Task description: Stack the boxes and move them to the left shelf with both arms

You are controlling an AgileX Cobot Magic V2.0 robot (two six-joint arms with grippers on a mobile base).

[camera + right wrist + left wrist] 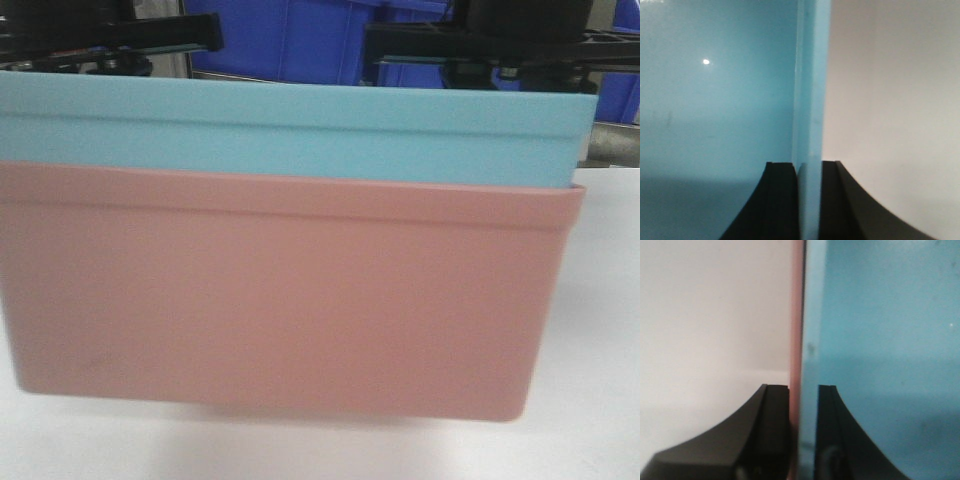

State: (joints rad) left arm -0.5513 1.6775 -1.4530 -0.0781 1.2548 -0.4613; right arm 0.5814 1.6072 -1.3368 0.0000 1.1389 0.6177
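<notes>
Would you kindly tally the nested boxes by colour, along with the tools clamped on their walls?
Salmon-pink box: 1
Light blue box: 1
Tools: 2 (left tool, right tool)
Total: 4

The left tool enters its wrist view from 6 o'clock, its two black curved fingers pointing toward 12 o'clock. They are pressed onto the nested walls of the pink box and blue box, one finger on each side. The right tool stands the same way, with its fingers clamped on a wall of the blue box. In the front view, the dark left arm sits at 11 o'clock and the right arm at 1 o'clock, both blurred.
</notes>
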